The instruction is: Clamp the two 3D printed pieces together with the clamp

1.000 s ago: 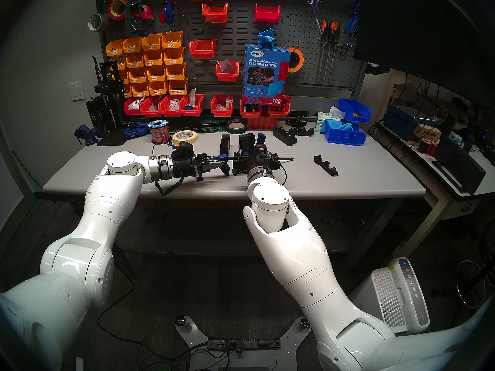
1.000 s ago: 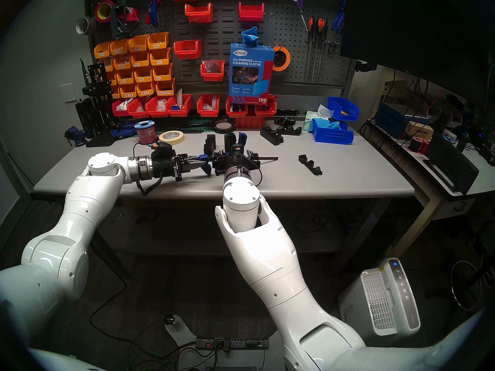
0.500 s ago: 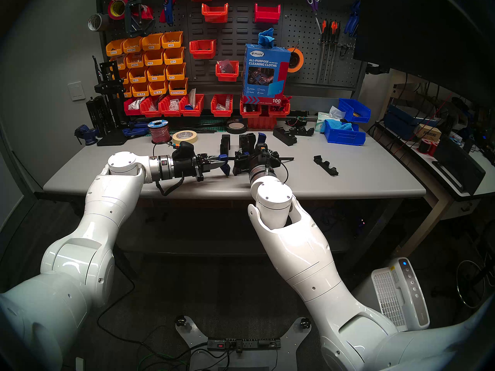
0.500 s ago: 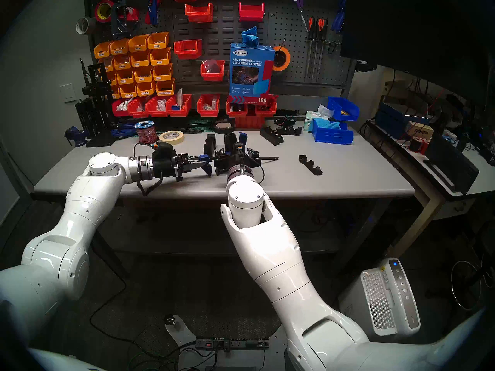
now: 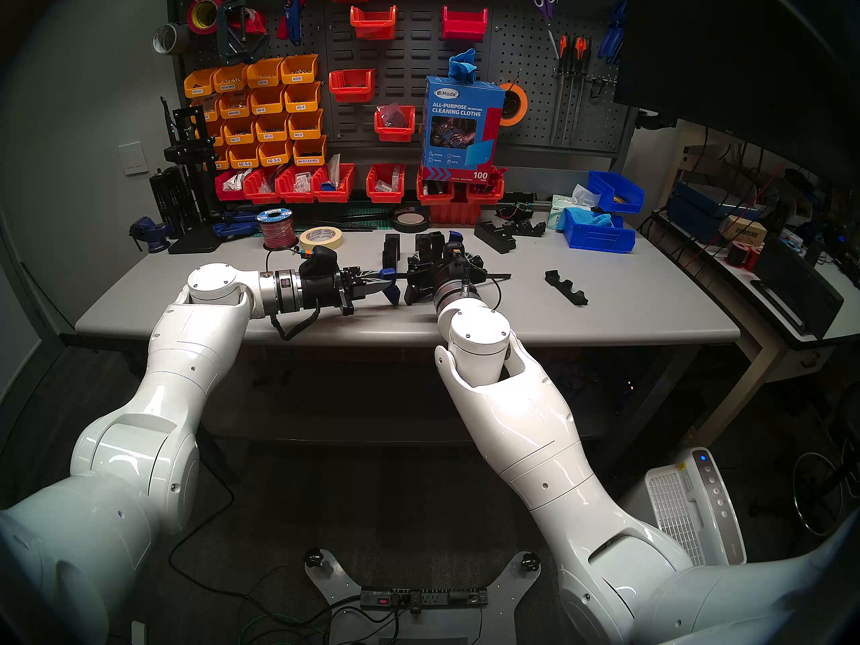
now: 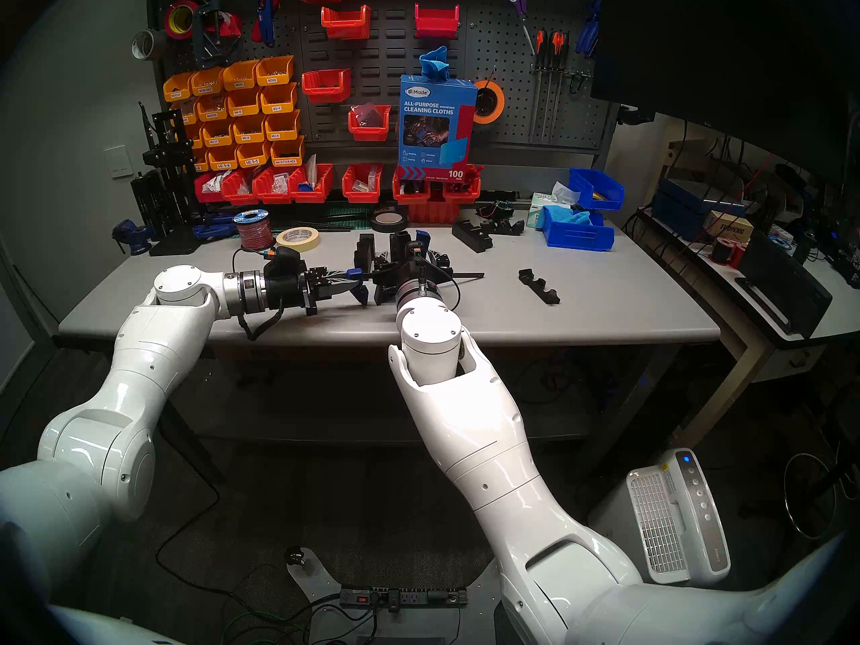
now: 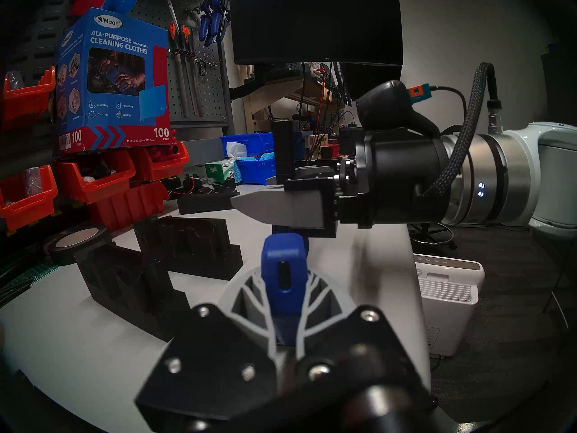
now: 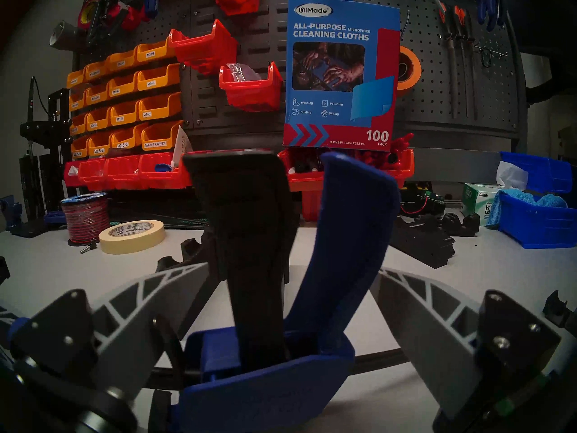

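Observation:
The blue clamp (image 5: 453, 240) is held up above the grey table (image 5: 628, 304), its thin black bar (image 5: 498, 275) running left to right. My left gripper (image 5: 384, 276) is shut on the clamp's blue end piece (image 7: 282, 266). My right gripper (image 8: 290, 270) is open, its grey fingers (image 8: 156, 298) spread on either side of the black handle (image 8: 246, 235) and blue trigger (image 8: 349, 235); neither finger touches them. The two 3D printed pieces (image 5: 391, 257) stand close together just behind the bar, left of the handle, and show as ribbed black blocks (image 7: 125, 285) in the left wrist view.
A masking tape roll (image 5: 321, 238), a wire spool (image 5: 274, 227) and a black tape roll (image 5: 410, 220) sit behind. Larger black blocks (image 5: 495, 237), a notched black strip (image 5: 565, 293) and blue bins (image 5: 600, 232) lie to the right. A small vise (image 5: 149, 232) is at far left.
My right gripper has pushed a little farther toward the back, further around the handle and trigger, and its elbow has swung right. The left arm and the clamp have stayed still.

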`<state>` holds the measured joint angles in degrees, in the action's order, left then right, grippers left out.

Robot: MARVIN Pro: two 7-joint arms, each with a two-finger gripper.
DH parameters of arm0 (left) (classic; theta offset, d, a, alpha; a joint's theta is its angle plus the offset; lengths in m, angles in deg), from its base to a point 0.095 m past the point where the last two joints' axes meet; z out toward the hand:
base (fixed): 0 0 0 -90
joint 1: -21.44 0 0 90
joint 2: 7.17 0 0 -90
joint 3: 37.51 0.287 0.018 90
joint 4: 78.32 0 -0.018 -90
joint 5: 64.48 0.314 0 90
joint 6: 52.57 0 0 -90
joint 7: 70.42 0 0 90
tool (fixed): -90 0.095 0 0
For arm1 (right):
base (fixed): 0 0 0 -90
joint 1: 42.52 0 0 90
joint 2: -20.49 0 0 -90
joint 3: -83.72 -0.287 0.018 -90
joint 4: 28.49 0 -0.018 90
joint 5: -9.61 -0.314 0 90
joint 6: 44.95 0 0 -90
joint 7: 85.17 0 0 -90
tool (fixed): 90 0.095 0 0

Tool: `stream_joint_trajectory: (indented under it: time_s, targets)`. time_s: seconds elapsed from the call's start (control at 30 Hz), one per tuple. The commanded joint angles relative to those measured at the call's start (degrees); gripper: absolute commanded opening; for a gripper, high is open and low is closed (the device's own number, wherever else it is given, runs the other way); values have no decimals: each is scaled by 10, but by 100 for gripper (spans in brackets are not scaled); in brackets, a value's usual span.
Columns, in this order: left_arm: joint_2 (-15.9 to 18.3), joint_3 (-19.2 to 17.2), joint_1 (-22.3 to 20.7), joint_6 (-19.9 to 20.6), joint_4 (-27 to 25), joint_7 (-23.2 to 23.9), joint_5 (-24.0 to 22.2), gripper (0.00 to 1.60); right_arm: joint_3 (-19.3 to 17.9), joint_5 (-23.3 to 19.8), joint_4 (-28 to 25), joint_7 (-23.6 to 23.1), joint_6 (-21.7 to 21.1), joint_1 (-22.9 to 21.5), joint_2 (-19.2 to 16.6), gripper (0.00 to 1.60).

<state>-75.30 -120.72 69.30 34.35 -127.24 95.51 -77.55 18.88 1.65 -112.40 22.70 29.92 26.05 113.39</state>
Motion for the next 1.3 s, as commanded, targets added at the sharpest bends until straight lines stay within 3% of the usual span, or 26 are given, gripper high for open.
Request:
stream_joint_trajectory:
  time_s: [0.0,0.63,0.67,0.7,0.73,1.27]
  targets:
    - [2,-7,-19,-1,-10,-1,-5,0,-9,-1,-8,-4,2,-34,5,160]
    - [2,-7,-19,-1,-10,0,-5,0,-21,-7,-15,-28,-39,-19,7,160]
    - [2,-8,-19,-1,-10,0,-5,0,-21,-7,-16,-30,-40,-17,7,102]
    - [2,-8,-19,-1,-10,0,-5,0,-22,-7,-18,-31,-41,-15,7,9]
    - [2,-8,-19,-1,-10,0,-5,0,-22,-8,-19,-32,-42,-14,7,0]
    - [2,-8,-19,-1,-10,0,-5,0,-34,-10,-44,-33,-41,12,5,0]
